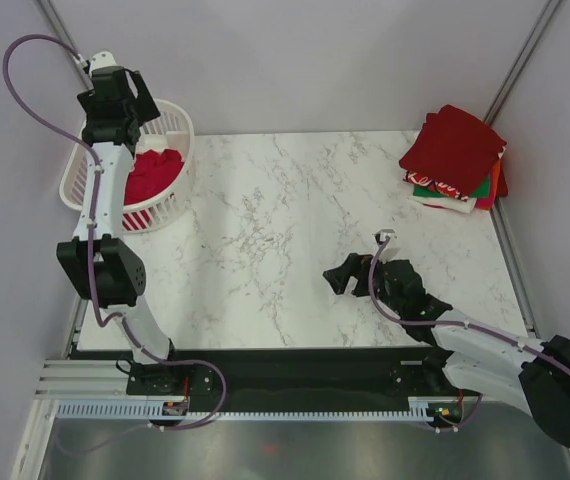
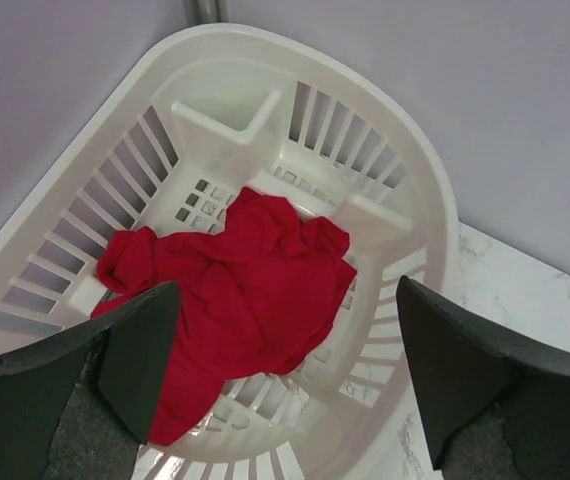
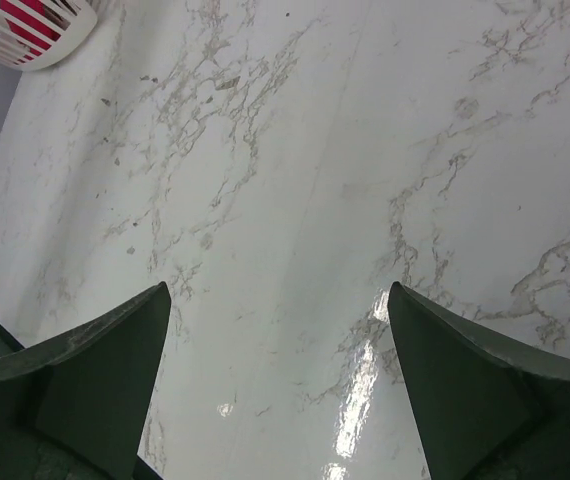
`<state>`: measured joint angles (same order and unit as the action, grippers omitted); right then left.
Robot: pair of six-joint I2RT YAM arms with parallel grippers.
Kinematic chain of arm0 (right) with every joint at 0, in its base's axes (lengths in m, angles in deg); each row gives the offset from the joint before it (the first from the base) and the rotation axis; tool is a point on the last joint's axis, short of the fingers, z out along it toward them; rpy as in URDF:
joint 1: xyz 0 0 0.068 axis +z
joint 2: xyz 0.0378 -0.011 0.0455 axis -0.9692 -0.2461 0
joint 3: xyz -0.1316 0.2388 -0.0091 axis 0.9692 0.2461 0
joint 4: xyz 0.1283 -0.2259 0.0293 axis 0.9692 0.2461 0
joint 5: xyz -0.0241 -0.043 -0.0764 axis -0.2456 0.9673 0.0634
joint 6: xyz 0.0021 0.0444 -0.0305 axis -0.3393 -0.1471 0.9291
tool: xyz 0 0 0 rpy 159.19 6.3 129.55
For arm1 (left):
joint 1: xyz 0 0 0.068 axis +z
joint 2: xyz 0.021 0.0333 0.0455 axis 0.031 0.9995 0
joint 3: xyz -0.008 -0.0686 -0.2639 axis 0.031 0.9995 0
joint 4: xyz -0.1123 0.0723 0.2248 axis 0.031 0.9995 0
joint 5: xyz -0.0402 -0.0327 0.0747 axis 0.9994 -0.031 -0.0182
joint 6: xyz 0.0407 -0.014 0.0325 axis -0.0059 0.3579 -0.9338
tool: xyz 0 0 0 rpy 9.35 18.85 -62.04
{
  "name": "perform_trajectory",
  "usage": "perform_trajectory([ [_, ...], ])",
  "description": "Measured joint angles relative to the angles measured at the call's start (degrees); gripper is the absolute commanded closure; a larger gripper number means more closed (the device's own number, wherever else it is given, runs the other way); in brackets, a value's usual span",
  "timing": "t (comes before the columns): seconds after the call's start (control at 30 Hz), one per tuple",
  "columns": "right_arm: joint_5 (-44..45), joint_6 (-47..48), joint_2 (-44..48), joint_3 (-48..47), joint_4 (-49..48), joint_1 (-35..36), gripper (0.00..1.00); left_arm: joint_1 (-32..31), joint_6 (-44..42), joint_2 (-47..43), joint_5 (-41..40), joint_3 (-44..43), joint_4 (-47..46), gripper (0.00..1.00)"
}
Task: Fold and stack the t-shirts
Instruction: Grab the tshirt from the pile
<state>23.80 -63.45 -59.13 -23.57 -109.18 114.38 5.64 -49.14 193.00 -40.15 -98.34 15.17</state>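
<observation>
1. The red shirt (image 2: pixel 240 300) lies crumpled in the basket (image 2: pixel 435 200), which stands at the far left corner of the table (image 1: pixel 265 210). It is the only loose shirt I can see, so it looks like the next one to fold.
2. The left claw (image 2: pixel 287 285) hangs over the basket with its jaws wide apart and nothing between them. The shirt lies directly under the gap, a stance that suits coming straight down for a pinch. I see no contact with the cloth.
3. The stack (image 1: pixel 455 160) sits at the far right corner, with a dark red square on top and green, white and orange edges showing beneath. It is probably parked there so the middle of the table can serve for folding.
4. The right claw (image 3: pixel 277 290) hovers low over the marble toward the near right, jaws apart and holding nothing. It is probably placed there to take one side of the shirt once it is brought out.
5. The cloth is bunched, so a pinch may catch several layers at once. The basket's slats could also snag a sleeve on the way up.
</observation>
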Motion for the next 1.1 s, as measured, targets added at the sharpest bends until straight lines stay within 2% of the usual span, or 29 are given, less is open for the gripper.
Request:
perform_trajectory([
  [0.17, 0.50, -0.17, -1.16, 0.04, -0.70, 0.00, 0.02, 2.69, 1.53, 5.86, 0.85, -3.32, 0.02, 0.06],
  [0.47, 0.46, -0.20, -5.38, -0.83, -0.02, 0.00, 0.02, 9.57, 9.53, 12.35, 10.27, -5.44, -0.02, 0.11],
  [0.67, 0.44, -0.20, -7.26, -2.16, -0.02, 0.00, 0.02, 11.87, 9.77, 17.07, 10.82, -5.77, 0.22, 0.15],
  [0.9, 0.44, -0.20, -7.98, -2.47, -0.02, 0.00, 0.02, 11.28, 11.43, 18.23, 10.62, 0.68, 0.79, 0.14],
  [1.1, 0.44, -0.20, -8.50, -2.60, 0.02, 0.00, 0.02, 12.70, 15.34, 22.60, 12.39, 2.05, 2.32, 0.11],
])
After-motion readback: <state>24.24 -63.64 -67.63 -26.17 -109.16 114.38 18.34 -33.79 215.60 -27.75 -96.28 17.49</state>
